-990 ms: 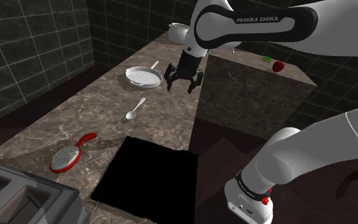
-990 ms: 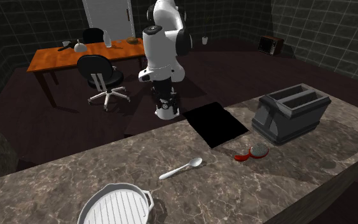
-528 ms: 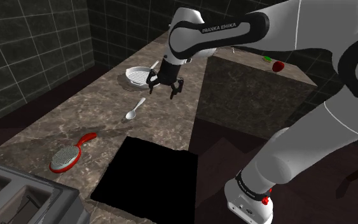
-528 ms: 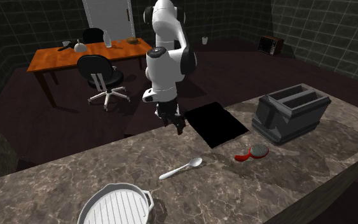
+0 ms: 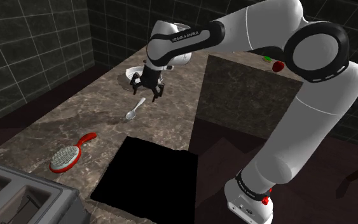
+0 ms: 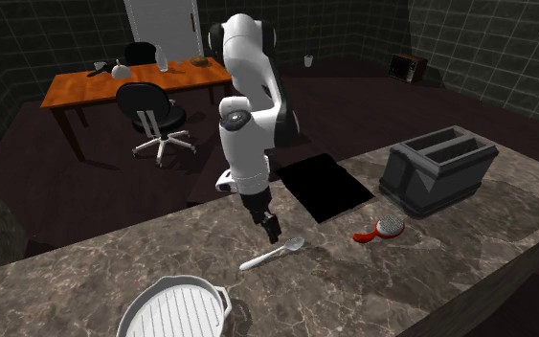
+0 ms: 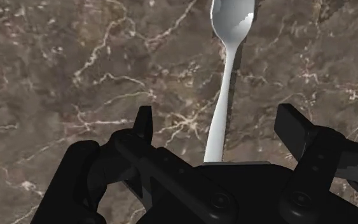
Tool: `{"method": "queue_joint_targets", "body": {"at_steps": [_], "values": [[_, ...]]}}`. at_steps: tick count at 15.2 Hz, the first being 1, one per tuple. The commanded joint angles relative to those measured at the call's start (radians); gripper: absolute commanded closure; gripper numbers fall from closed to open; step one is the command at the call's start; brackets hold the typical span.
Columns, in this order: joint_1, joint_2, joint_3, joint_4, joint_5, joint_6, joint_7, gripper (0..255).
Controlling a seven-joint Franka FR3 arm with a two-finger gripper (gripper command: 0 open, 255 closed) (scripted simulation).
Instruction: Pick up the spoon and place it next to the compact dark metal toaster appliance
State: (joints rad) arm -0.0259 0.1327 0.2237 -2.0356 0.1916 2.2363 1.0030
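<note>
A pale spoon (image 5: 133,110) (image 6: 273,255) (image 7: 226,76) lies flat on the marble counter (image 5: 63,121). My black gripper (image 5: 147,90) (image 6: 269,226) (image 7: 222,130) hangs open just above the spoon's handle, and in the wrist view the handle runs between the two fingers without touching them. The dark toaster (image 6: 437,170) (image 5: 18,198) stands at the near end of the counter, beside a black cutout (image 6: 325,185).
A white ribbed pan (image 6: 174,310) (image 5: 133,72) sits behind the gripper. A red-handled brush (image 5: 69,154) (image 6: 382,230) lies between spoon and toaster. The black cutout (image 5: 149,172) opens in the counter. A pot stands at the far end.
The arm has shifted a little over the counter, toward the shoulder view's left, and lowered. The gripper now hangs over the spoon's handle. The spoon has not moved.
</note>
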Motion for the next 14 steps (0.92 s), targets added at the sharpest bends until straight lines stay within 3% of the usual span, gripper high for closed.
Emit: {"method": "queue_joint_targets", "body": {"at_steps": [1,9,14], "values": [[0.006,0.077,-0.004,0.061,-0.007,0.02,0.055,0],[0.021,0.151,-0.003,0.047,-0.014,0.109,0.067,0],[0.022,0.151,-0.003,0.047,-0.013,0.109,0.067,0]]}}
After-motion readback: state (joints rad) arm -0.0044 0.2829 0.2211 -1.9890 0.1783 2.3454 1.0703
